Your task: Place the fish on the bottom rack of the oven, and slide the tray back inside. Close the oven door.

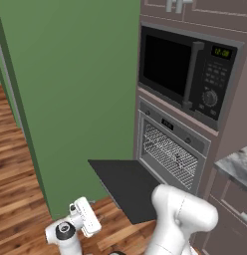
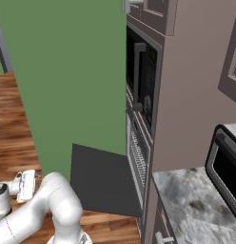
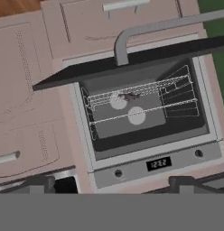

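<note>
The oven [image 1: 171,149] stands open, its black oven door [image 1: 128,184] folded down flat over the floor. In the hand view, which is rolled upside down, the door's edge [image 3: 132,61] and bar handle [image 3: 132,31] cross the top. Inside the cavity a small grey fish [image 3: 129,96] lies on a silver wire rack [image 3: 145,88], the lower one in the room, and a second rack [image 3: 145,110] sits within the cavity too. My gripper [image 3: 113,185] is open and empty, held back from the oven off the door's outer edge, low near the floor [image 1: 86,218] [image 2: 25,185].
A black microwave [image 1: 185,69] with a green clock sits above the oven. A green wall [image 1: 75,89] runs along the left. To the right are a marble counter [image 2: 196,205], a silver toaster oven [image 2: 227,164] and drawers [image 3: 23,90]. Wood floor [image 1: 16,199] lies around the door.
</note>
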